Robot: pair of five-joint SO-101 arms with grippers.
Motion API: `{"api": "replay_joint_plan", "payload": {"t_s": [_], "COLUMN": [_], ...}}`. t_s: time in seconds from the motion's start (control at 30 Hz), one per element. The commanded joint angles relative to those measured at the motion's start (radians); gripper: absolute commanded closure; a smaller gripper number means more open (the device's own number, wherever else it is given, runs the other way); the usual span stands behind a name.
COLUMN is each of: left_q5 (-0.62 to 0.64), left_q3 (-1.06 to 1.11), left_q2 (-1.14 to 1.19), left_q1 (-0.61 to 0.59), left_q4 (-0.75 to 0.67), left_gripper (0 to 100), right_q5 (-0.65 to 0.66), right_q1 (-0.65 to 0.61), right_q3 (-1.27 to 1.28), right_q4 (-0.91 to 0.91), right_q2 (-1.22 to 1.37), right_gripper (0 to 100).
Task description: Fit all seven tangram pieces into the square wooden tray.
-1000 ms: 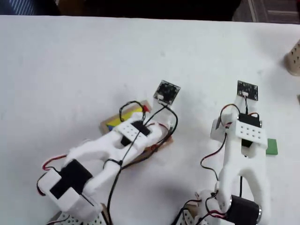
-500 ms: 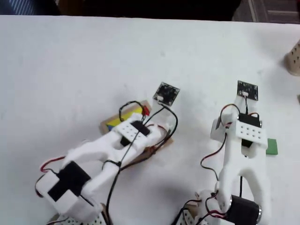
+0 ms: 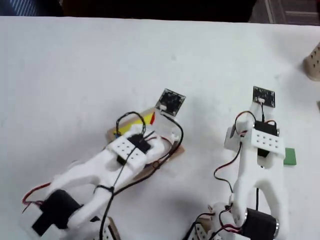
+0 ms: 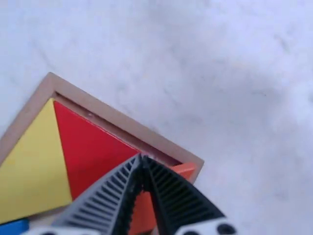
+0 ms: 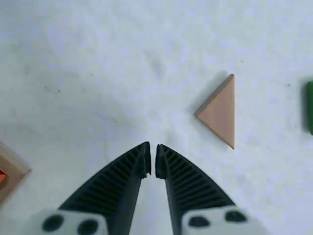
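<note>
The square wooden tray point(image 4: 100, 113) holds a yellow piece point(image 4: 30, 166), a red triangle point(image 4: 93, 152), an orange piece point(image 4: 183, 171) and a sliver of a blue piece point(image 4: 12, 227). My left gripper point(image 4: 142, 159) is shut, its tips low over the seam between red and orange near the tray's corner. In the high view the left arm point(image 3: 132, 147) covers most of the tray point(image 3: 113, 133). My right gripper point(image 5: 152, 149) is shut above bare table, apart from a plain wooden triangle point(image 5: 220, 111). A green piece point(image 3: 290, 156) lies beside the right arm point(image 3: 262, 142).
A tan perforated object point(image 3: 314, 62) stands at the table's right edge. Wide bare white tabletop point(image 3: 100, 60) stretches behind both arms. A corner of the tray point(image 5: 10, 169) shows in the right wrist view.
The left arm has drawn back toward the front left, and its wrist has shifted a little left over the tray. The right arm has kept still.
</note>
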Motion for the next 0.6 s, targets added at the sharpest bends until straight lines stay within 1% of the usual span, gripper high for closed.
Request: {"api": "replay_joint_plan", "payload": {"t_s": [0.0, 0.1, 0.17, 0.47, 0.57], "left_q5": [0.002, 0.002, 0.002, 0.003, 0.003], "left_q3": [-0.081, -0.141, -0.163, -0.186, -0.190], "left_q2": [0.062, 0.125, 0.154, 0.186, 0.203], "left_q1": [-0.042, -0.099, -0.113, -0.108, -0.090], "left_q4": [0.005, 0.005, 0.011, 0.005, 0.003], "left_gripper": [98, 98, 98, 98, 98], "right_q5": [0.014, 0.014, 0.014, 0.014, 0.014], "right_q1": [-0.010, -0.008, -0.008, -0.007, -0.007], "right_q3": [-0.005, -0.005, -0.005, -0.005, -0.005], "right_q4": [-0.013, -0.013, -0.013, -0.013, -0.013], "right_q2": [-0.025, -0.025, -0.025, -0.025, -0.025], "right_gripper": [98.1, 98.1, 98.1, 98.1, 98.1]}}
